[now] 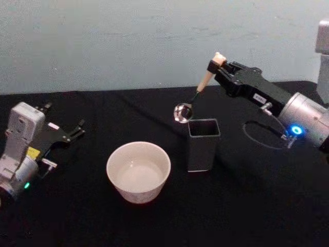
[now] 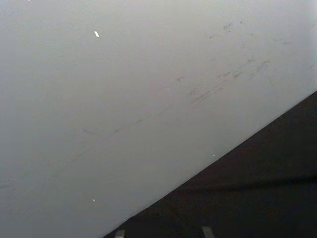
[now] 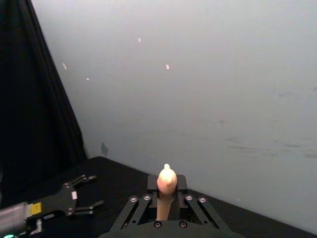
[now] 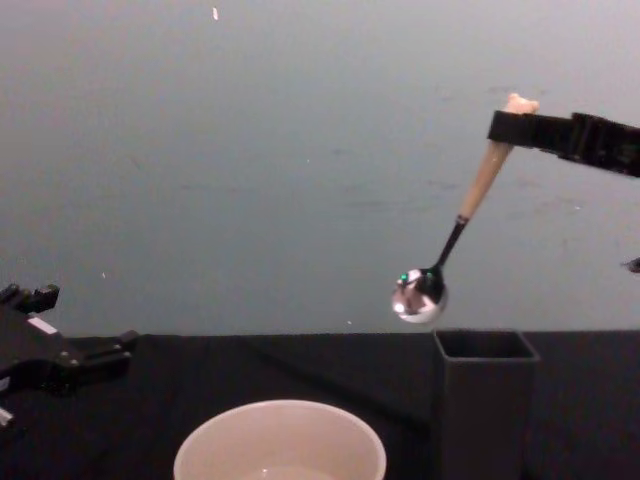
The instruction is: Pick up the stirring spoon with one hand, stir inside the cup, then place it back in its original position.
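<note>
Hanging just above the dark holder (image 1: 203, 146) in the head view, the stirring spoon (image 1: 199, 90) slants bowl-down and leftward, its bear-topped handle pinched by the right gripper (image 1: 216, 64). The cup (image 1: 138, 172) sits left of the holder, and the left gripper (image 1: 64, 119) lies far left, fingers spread. In the right wrist view, the bear head pokes up between the clamping fingers. In the chest view, the spoon's long axis runs from the bowl, over the holder's left rim, up and right to the handle.

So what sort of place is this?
Probably a robot test bench: black-draped table, bare pale wall, just the cup, the holder, the stirring spoon in the right gripper; left gripper idle at left.
</note>
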You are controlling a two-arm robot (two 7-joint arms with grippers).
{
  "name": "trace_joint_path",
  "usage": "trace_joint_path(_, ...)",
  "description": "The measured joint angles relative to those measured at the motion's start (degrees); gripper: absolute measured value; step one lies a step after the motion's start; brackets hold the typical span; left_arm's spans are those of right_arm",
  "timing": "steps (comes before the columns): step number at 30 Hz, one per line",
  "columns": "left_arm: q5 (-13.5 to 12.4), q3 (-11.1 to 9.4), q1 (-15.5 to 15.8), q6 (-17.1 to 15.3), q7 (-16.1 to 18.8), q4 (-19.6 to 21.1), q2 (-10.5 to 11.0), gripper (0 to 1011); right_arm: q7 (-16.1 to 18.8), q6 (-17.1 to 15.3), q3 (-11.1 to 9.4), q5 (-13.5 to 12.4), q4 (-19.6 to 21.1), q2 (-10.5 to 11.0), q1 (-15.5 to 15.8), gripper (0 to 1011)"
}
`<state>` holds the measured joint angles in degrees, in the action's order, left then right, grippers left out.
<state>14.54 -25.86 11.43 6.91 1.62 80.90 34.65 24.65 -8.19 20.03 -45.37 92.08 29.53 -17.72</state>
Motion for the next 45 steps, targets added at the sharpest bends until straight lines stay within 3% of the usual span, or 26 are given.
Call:
trace_joint_path(11, 0.0, 0.0, 0.0, 0.0, 0.0, 0.0, 0.0, 1001, 1.37, -0.57, 4.69, -0.33, -0.99, -0.78, -1.64, 218)
trace_joint_path(23, 0.0, 0.0, 0.0, 0.0, 0.0, 0.0, 0.0, 1001, 3.66, 2.65, 10.36, 6.59, -2.46, -1.12, -1.74, 218)
trace_joint_path(45, 0.0, 0.0, 0.0, 0.0, 0.0, 0.0, 0.0, 1001, 7.63, 4.13, 14.05, 12.83, -4.41, -2.24, -0.54, 218)
